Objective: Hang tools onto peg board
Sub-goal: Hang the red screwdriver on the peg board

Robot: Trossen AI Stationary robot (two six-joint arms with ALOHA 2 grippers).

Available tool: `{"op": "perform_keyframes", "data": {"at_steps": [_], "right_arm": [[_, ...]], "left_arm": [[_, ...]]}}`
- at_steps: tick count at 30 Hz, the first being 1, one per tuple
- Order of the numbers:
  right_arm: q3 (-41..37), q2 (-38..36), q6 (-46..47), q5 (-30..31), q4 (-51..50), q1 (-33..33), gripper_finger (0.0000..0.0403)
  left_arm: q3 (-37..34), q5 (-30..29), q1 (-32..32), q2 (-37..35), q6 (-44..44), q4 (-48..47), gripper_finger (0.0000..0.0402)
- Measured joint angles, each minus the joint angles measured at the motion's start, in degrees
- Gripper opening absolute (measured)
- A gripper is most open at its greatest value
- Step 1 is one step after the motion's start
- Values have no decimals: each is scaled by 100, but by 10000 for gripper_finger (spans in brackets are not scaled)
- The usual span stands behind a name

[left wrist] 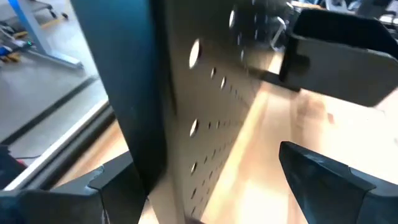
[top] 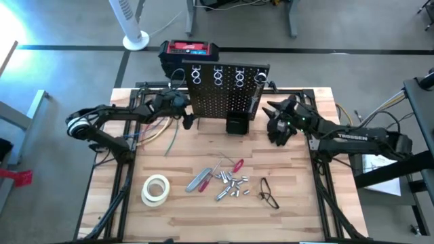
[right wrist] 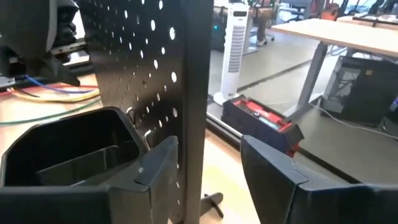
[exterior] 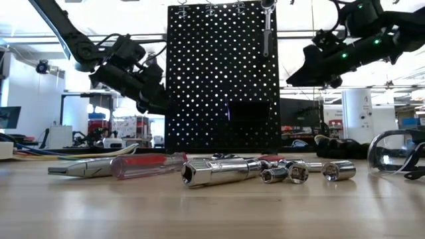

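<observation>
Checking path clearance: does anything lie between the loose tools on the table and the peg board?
Nothing visible does. The red-handled screwdriver and silvery sockets lie on bare wood in front of the upright black perforated peg board; the whitish tape roll sits off to one side.

Robotics lab: workbenches [right wrist: 348, 31], tower fan [right wrist: 233, 50]

Left gripper [top: 184, 103] and right gripper [top: 272, 112] straddle the peg board [top: 220, 95] edges, blocking both flanks; front approach open above scattered tools [top: 227, 179].
</observation>
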Motion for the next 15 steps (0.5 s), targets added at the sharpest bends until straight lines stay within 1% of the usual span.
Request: {"op": "perform_keyframes", "data": {"at_steps": [4,8,11,15], "right_arm": [[49,11,1,-41,-4,0,171],[56,-172,98,-114,-77,2,168],[58,-470,239,-223,-348,47,163],[56,-976,520,-272,-770,277,148]], "left_arm": [[-112,31,-90,-157,-9,-23,331],[-137,-18,-102,-418,-46,-288,331],[-139,-160,-105,-725,-50,-772,331],[-141,-263,-110,-1283,-52,-1632,331]]}}
